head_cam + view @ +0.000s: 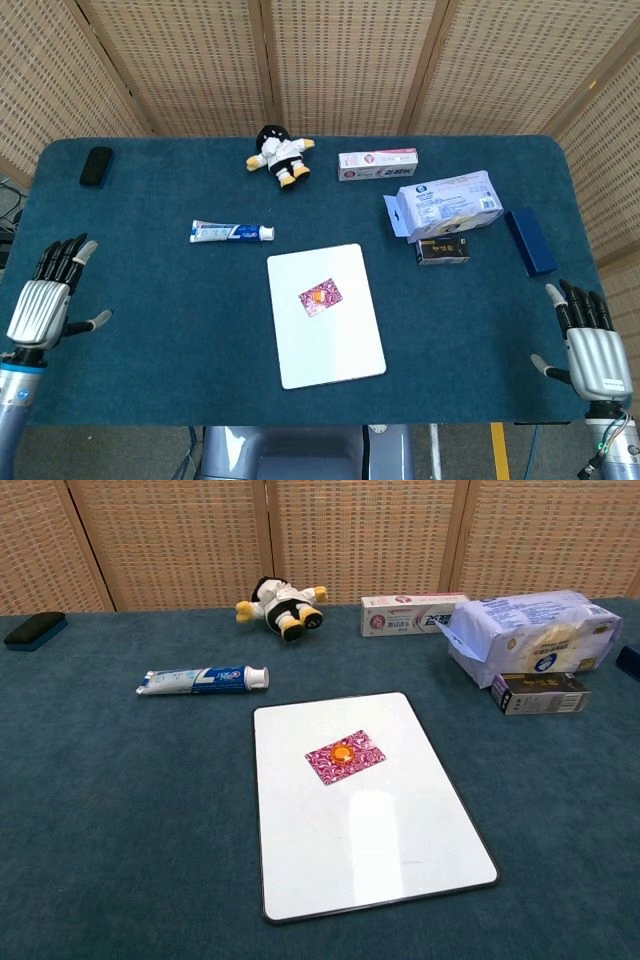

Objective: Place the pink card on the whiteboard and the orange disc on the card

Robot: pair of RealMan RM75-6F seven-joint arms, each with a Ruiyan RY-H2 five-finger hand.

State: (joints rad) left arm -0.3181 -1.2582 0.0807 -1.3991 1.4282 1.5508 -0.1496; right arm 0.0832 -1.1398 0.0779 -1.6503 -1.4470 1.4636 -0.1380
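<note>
The whiteboard (330, 335) (370, 840) lies flat in the middle of the blue table. On its upper half rests the pink patterned card (321, 297) (345, 757), and the small orange disc (317, 295) (342, 751) sits on the card's centre. My left hand (42, 298) hovers at the table's front left edge, fingers spread, holding nothing. My right hand (590, 345) is at the front right corner, fingers apart and empty. Neither hand appears in the chest view.
A toothpaste tube (232, 232) lies left of the board. A plush toy (281, 154), a pink-and-white box (377, 164), a tissue pack (445, 202), a small dark box (442, 250), a blue case (530, 241) and a black eraser (96, 165) lie around the far side.
</note>
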